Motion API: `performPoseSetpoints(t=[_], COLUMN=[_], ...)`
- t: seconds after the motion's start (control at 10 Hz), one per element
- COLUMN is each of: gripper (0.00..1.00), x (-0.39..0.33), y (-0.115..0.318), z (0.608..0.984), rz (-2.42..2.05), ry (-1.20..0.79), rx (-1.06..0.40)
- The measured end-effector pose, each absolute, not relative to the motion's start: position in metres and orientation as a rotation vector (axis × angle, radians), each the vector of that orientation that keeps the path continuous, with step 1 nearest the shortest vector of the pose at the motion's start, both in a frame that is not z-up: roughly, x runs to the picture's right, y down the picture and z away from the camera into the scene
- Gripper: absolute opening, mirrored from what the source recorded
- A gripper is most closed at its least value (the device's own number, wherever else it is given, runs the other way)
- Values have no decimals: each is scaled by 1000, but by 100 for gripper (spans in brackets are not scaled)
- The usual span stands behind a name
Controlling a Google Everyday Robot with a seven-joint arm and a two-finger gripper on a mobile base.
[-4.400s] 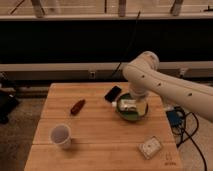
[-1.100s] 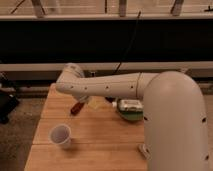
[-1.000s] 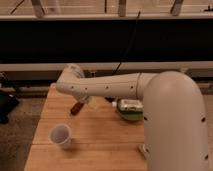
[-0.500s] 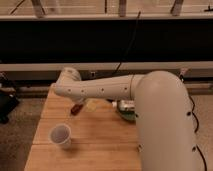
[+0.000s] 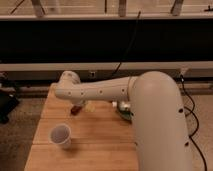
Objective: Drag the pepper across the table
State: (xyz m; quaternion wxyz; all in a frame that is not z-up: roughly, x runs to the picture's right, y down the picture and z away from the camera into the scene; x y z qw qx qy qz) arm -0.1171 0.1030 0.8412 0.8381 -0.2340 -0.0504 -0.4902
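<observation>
The pepper is a small dark red-brown piece lying on the light wooden table, toward its far left. My white arm reaches in from the right, and its wrist sits just above the pepper. The gripper is mostly hidden under the forearm, right beside the pepper's right end. Whether it touches the pepper does not show.
A white cup stands on the table in front of the pepper, toward the near left. A green bowl is partly hidden behind the arm on the right. A dark wall and cables run behind the table's far edge.
The arm has swung from the bowl at the right across to the left, over the pepper, and now fills more of the view. The pepper has barely shifted in the last second.
</observation>
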Motion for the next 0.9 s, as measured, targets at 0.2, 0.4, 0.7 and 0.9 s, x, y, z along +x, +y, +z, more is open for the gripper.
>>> performPoseSetpoints(t=[0.2,0.4,0.7,0.9], gripper=[80,80,80,80], x=[-112,-119,-119,-119], y=[104,112,112,114], z=[844,854,856,860], rz=[-1059,-1094,-1137,-1158], ry=[-107,-119,-126,-133], rx=[-505,-506,-514,-519])
